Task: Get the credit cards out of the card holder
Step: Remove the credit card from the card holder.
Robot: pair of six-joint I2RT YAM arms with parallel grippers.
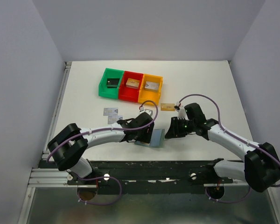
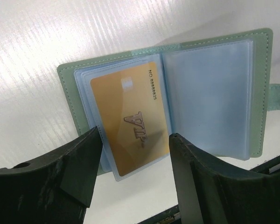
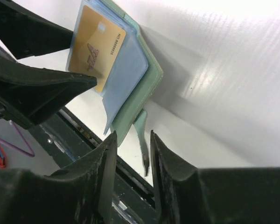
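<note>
The card holder point(image 1: 156, 139) lies open near the table's front edge, grey-green with pale blue sleeves point(image 2: 210, 93). A tan-gold credit card point(image 2: 130, 116) marked VIP sits in its left sleeve. My left gripper point(image 2: 135, 140) is open, one finger on each side of that sleeve's lower end, and clamps nothing. My right gripper point(image 3: 133, 135) is open a little, and the holder's side tab point(image 3: 141, 138) hangs loose in the gap. Two silvery cards point(image 1: 112, 115) and another tan-gold card point(image 1: 167, 107) lie on the table.
Green point(image 1: 110, 84), red point(image 1: 130, 85) and orange point(image 1: 150, 87) bins stand in a row at the back, each with a card inside. The table's dark front rail point(image 3: 84, 135) runs just beside the holder.
</note>
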